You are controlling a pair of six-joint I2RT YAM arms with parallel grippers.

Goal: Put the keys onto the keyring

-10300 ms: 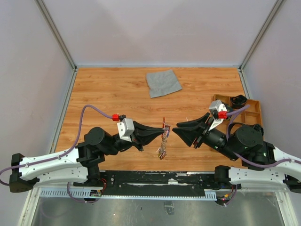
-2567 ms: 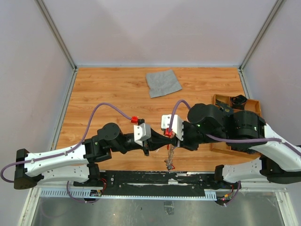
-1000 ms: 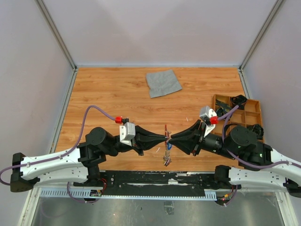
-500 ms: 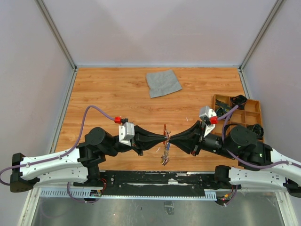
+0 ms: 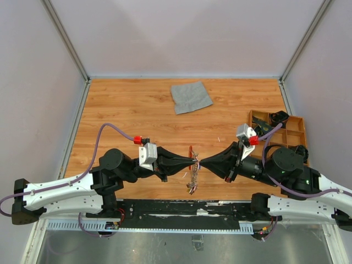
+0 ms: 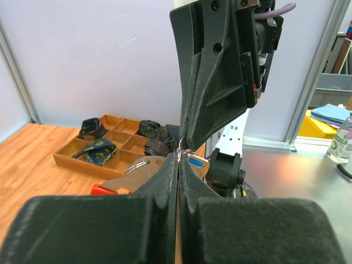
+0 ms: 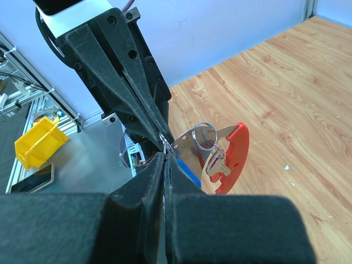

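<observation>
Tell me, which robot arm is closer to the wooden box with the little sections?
The right arm. It sits right beside the wooden box, at its near side. The left arm reaches in from the opposite side, its gripper pinching the keyring.

From above I can't make out what my left tool [image 5: 193,160] and right tool [image 5: 202,163] are pinching, the keys [image 5: 190,181] are too tiny, and in both wrist views the tool itself covers part of the keyring [image 7: 235,149].
</observation>
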